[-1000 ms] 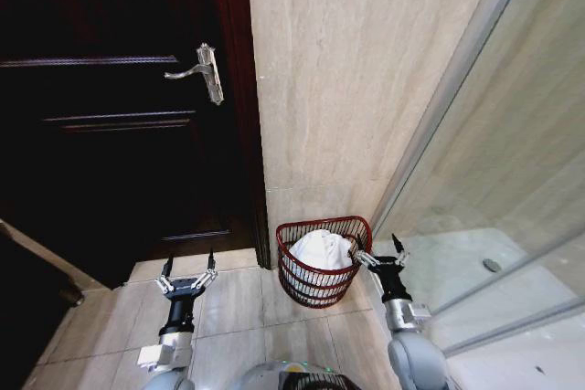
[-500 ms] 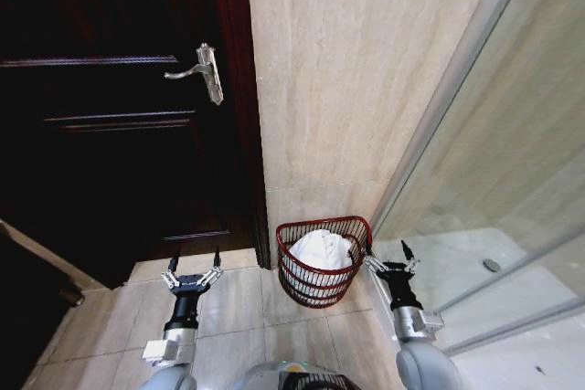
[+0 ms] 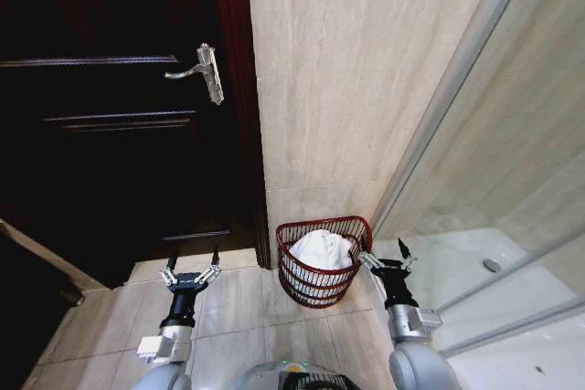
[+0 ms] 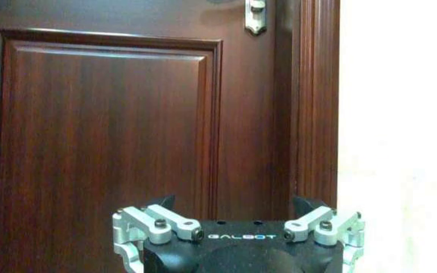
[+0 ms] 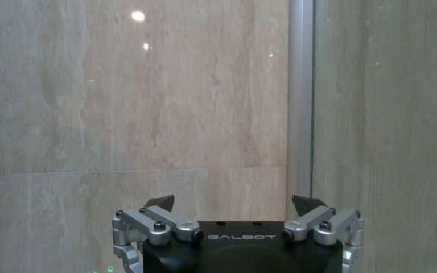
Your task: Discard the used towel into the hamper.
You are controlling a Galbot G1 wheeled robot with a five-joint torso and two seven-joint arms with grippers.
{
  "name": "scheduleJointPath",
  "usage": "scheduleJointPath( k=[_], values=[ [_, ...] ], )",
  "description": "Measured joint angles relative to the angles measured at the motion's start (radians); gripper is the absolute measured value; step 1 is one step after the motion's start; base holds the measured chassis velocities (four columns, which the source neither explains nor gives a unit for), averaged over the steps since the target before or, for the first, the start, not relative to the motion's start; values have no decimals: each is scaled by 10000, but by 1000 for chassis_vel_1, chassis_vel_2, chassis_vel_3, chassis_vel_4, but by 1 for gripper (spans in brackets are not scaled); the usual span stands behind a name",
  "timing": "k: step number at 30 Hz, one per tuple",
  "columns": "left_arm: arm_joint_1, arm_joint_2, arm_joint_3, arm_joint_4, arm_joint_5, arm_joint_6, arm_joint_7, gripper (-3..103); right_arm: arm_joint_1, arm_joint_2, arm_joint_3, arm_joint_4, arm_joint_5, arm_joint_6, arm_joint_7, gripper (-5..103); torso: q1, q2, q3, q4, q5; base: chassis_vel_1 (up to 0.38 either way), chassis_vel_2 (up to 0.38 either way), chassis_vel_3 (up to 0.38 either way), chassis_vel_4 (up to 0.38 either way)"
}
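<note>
The hamper (image 3: 322, 262) stands on the tiled floor (image 3: 238, 317) at the foot of the beige stone wall (image 3: 356, 79), set in the corner between the dark wooden door (image 3: 110, 134) and the glass shower partition (image 3: 494, 189). A white towel (image 3: 320, 248) lies bundled inside it, rising to about rim level (its folds sit wholly within the rim).

The right hand (image 3: 385, 260) hangs just beside the hamper, on the side nearer the shower partition, with its near fingertip close to the rim; contact cannot be confirmed. Its fingers are spread apart and grip nothing. In the right wrist view the same hand (image 5: 234, 200) faces the stone wall and the metal frame post (image 5: 300, 102) of the partition, both fingertips parted and bare.

The left hand (image 3: 190, 268) hangs over the floor, well apart from the hamper, on its door side. Its fingers are likewise spread and hold nothing. In the left wrist view this hand (image 4: 234, 200) points at the lower door panel, with the base of the door handle plate (image 4: 256, 14) above it.
</note>
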Motion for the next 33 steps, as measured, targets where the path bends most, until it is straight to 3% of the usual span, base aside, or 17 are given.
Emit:
scheduleJointPath(
  k=[16,33],
  values=[
    [89,385,-66,-19,13,-282,-16,100,-929,201,-257,579,-731,413,53,100,-243,-696,-457,-1,0,0,0,0,0],
    [-249,467,104,106,36,-100,32,100,-963,37,-753,1017,-1227,152,738,100,-453,-1379,-931,-1,0,82,-74,-80,82]
  ],
)
